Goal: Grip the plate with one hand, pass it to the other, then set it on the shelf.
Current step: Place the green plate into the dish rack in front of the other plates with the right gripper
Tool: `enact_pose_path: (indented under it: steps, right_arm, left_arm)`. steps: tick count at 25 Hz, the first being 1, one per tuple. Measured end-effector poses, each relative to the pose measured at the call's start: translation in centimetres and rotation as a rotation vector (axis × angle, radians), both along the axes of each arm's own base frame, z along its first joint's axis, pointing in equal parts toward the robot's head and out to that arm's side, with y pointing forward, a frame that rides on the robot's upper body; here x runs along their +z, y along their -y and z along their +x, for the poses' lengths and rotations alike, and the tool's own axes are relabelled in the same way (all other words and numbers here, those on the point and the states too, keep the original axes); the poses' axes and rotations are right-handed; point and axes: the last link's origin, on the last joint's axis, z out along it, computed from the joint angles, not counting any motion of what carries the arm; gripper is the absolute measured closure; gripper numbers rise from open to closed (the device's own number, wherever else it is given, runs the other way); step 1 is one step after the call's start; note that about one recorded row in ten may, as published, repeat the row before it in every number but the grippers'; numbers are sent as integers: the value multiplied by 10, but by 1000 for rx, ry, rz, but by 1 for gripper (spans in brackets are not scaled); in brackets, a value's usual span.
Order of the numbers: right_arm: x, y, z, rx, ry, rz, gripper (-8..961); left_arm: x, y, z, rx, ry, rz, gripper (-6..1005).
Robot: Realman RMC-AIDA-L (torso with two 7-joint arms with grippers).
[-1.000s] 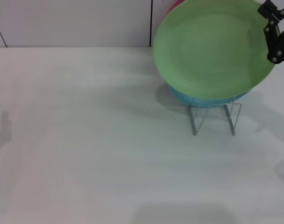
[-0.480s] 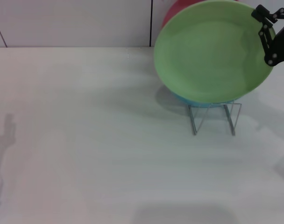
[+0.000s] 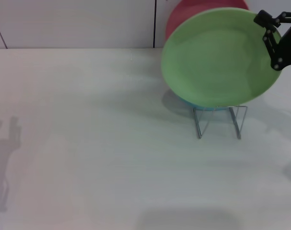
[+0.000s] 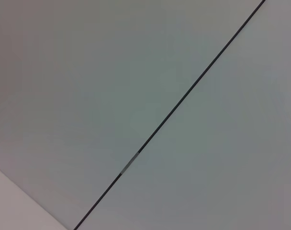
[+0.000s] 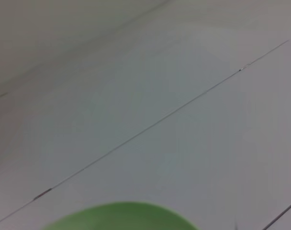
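The light green plate [image 3: 217,57] hangs tilted above the table at the back right, its face turned toward me. My right gripper [image 3: 272,40] is shut on its right rim. The plate's lower edge sits just over the silver wire shelf [image 3: 219,120] and hides the upper part of it. In the right wrist view only a curved slice of the plate [image 5: 121,218] shows against the wall. My left gripper is out of view; its wrist camera sees only wall panels with a dark seam.
A red plate [image 3: 193,12] stands behind the green one, and a sliver of a light blue plate [image 3: 203,106] shows under it on the shelf. An arm's shadow [image 3: 6,143] lies on the white table [image 3: 97,143] at the left.
The green plate and my right gripper have come down and slightly left, uncovering more of the red plate and covering most of the blue one. The shadow at the left has crept inward.
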Motion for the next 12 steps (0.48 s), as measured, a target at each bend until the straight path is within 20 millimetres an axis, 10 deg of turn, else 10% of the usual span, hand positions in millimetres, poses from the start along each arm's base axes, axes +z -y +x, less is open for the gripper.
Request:
enact_pose_path:
  steps: [12]
  right_arm:
    - [8, -5, 2, 16, 71, 0, 940]
  left_arm:
    - [-5, -1, 6, -12, 21, -7, 519]
